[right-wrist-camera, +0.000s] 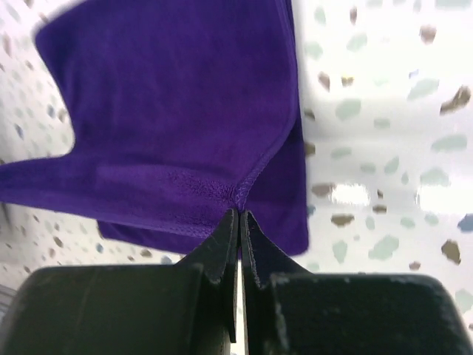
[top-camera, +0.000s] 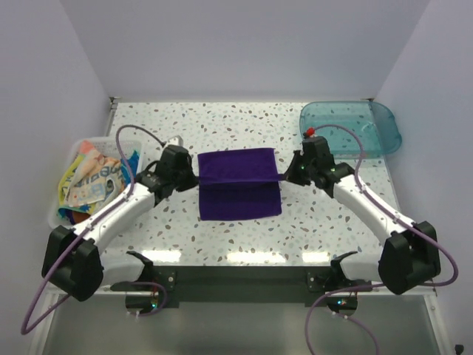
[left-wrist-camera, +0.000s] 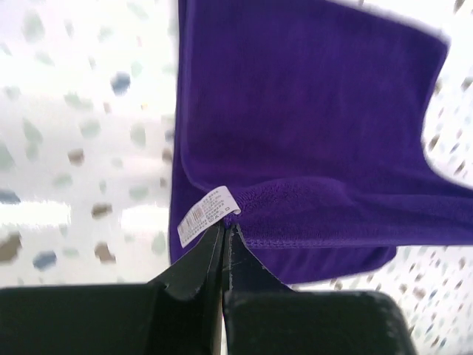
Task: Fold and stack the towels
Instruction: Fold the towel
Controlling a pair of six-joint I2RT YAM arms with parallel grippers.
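A deep purple towel (top-camera: pixel 239 181) lies in the middle of the table, its far part lifted and doubled over the near part. My left gripper (top-camera: pixel 194 176) is shut on the towel's left corner, beside a white care label (left-wrist-camera: pixel 205 214). My right gripper (top-camera: pixel 287 174) is shut on the towel's right corner (right-wrist-camera: pixel 240 196). Both hold their corners well above the table, with the cloth stretched between them. More towels (top-camera: pixel 92 181), yellow, orange and blue patterned, lie crumpled in a bin at the left.
A clear white bin (top-camera: pixel 58 200) stands at the table's left edge. A teal transparent tray (top-camera: pixel 353 127) sits at the far right corner. The table top (top-camera: pixel 222 122) is speckled terrazzo, with walls on three sides.
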